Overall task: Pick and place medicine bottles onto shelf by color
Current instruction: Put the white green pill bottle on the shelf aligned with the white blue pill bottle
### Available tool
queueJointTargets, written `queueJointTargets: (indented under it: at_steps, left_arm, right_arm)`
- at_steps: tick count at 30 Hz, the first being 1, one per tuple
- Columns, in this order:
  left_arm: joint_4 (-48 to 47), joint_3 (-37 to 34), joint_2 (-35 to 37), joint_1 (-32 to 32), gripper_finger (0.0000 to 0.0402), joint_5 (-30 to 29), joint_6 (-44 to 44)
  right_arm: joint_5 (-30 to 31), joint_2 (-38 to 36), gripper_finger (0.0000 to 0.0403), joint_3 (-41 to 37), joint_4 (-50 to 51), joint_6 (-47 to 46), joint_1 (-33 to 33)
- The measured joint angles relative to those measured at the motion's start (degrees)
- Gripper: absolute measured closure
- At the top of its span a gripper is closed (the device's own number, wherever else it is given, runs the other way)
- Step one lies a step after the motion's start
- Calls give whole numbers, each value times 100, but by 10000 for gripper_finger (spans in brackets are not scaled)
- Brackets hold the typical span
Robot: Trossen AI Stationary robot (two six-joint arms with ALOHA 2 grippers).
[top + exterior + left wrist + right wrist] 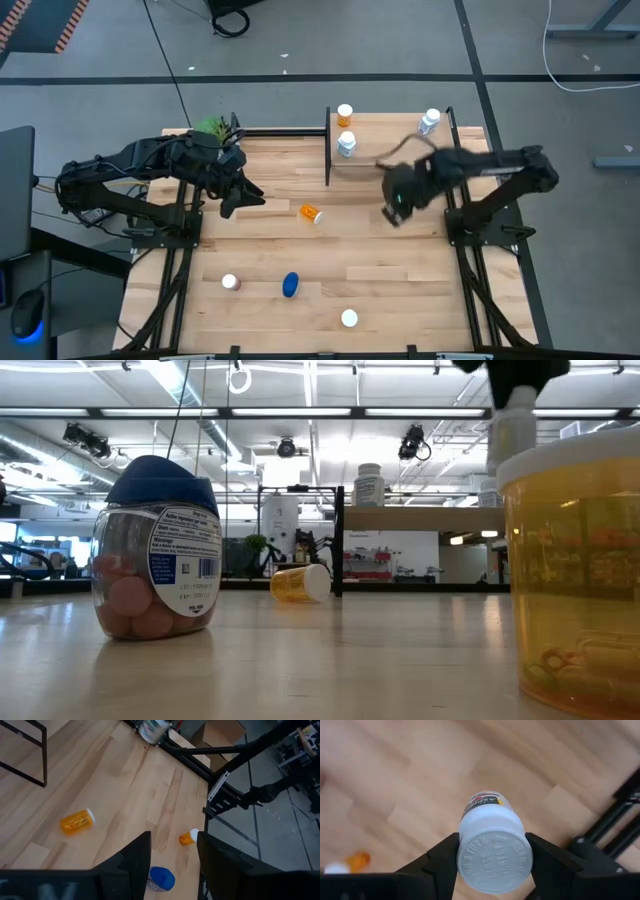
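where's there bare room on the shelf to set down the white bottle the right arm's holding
The shelf is bare along its middle, between the white bottle at its left post and the clear bottle near its right end. The left end is crowded, with an orange bottle there too. The right gripper grips its white bottle.

One camera looks straight down on the whole desk (400, 270), another sits at desk height facing the room, close behind the blue bottle (157, 548), and each wrist camera looks down past its fingers; three views share the toppled orange bottle (311, 213).
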State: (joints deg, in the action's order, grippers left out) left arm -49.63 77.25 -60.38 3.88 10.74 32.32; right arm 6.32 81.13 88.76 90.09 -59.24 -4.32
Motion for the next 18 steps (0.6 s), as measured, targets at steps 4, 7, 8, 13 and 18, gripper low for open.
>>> queueJointTargets:
  at_steps: [4,7,8,13,18]
  left_arm:
    - [2,0,0,0,235,0,-86]
    - [1,0,0,0,234,0,-122]
    - [2,0,0,0,235,0,-122]
    - [2,0,0,0,235,0,-5]
    - [1,0,0,0,235,0,11]
  right_arm:
    - [-2,-9,189,45,-5,374,976]
    - [-6,-25,189,58,-1,615,1607]
    - [-8,-22,189,58,-7,744,1811]
    - [-49,-27,189,58,-7,1361,2731]
    - [-75,-284,189,56,-7,1800,3489]
